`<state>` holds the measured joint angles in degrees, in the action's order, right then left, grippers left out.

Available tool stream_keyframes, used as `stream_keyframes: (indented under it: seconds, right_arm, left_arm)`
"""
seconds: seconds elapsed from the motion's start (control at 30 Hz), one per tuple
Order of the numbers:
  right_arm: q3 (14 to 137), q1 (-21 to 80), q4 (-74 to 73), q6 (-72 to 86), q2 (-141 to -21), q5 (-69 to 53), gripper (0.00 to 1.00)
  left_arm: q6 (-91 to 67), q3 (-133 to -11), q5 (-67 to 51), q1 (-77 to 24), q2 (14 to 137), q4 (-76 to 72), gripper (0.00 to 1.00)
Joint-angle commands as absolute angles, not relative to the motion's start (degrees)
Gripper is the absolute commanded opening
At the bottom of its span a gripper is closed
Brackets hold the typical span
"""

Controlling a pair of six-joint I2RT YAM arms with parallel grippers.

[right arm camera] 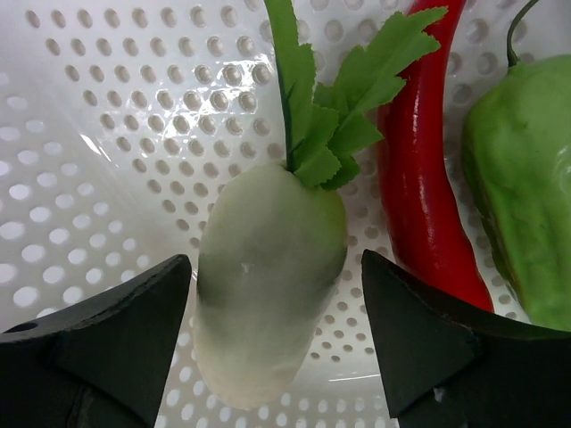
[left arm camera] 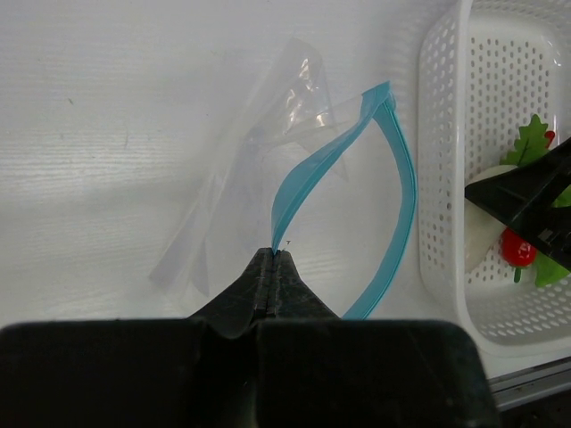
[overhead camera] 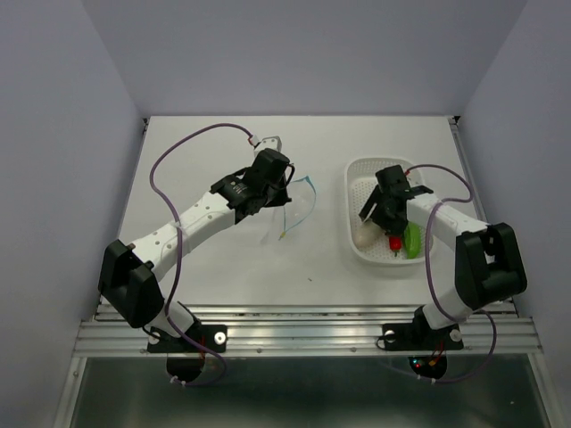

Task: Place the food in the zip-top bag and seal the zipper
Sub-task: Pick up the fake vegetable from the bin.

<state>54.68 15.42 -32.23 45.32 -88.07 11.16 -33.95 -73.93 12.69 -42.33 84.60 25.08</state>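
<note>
The clear zip-top bag (left arm camera: 259, 152) is held up above the table with its light-blue zipper (left arm camera: 397, 196) spread open in a loop; it also shows in the top view (overhead camera: 294, 209). My left gripper (left arm camera: 272, 254) is shut on the near lip of the zipper. The white radish (right arm camera: 268, 276) with a green top, the red chili (right arm camera: 419, 196) and the green pod (right arm camera: 522, 178) lie in the white perforated basket (overhead camera: 357, 174). My right gripper (right arm camera: 277, 303) is open, low in the basket, one finger on each side of the radish and neither touching it.
The basket (left arm camera: 442, 178) stands just right of the bag's open mouth. The right arm (overhead camera: 473, 259) reaches over the basket from the near right. The table's front edge with a metal rail (overhead camera: 303, 334) runs along the bottom of the top view.
</note>
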Motion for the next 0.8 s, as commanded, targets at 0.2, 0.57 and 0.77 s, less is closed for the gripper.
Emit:
stream_keyframes:
  seconds: [0.2,0.57,0.77]
  right_arm:
    - [54.9,15.1,-26.6,43.8,-87.8,12.9,0.4]
    - [57.0,17.0,-13.8,24.3,-70.2,8.7,0.25]
    - [56.8,29.4,-0.7,15.5,-65.7,11.4,0.26]
  left_arm:
    - [-34.8,-73.1,12.6,-42.6,82.3,23.9,0.0]
    - [-36.7,-73.4,12.7,-42.6,81.7,23.7,0.0]
    - [-39.1,-73.7,11.9,-42.6,81.8,23.8,0.0]
